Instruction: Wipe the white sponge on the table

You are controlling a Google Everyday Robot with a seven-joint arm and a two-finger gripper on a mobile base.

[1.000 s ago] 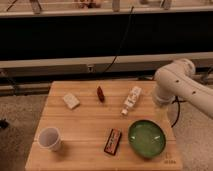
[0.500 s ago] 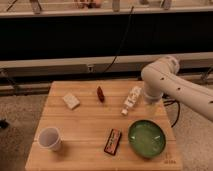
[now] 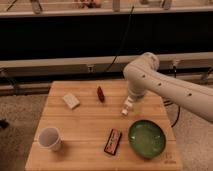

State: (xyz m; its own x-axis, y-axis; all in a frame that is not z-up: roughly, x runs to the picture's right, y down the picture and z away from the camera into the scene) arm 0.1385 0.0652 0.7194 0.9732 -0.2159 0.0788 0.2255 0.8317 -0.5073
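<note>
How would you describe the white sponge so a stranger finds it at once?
On the light-wood table, look at the far-left part, well left of the end effector near the white bottle. The white sponge lies there: a small flat rectangular block, unlike the round paper cup.

The white sponge [image 3: 71, 100] is seen lying flat on the table [image 3: 90, 127], left of centre in the frame, above a white cup [image 3: 50, 138]. The gripper [image 3: 133, 100] is held right of centre, jaws wide apart, high above the table near a white bottle [image 3: 127, 107], well apart from the sponge. A green bowl [image 3: 146, 138] is set at the lower right.
</note>
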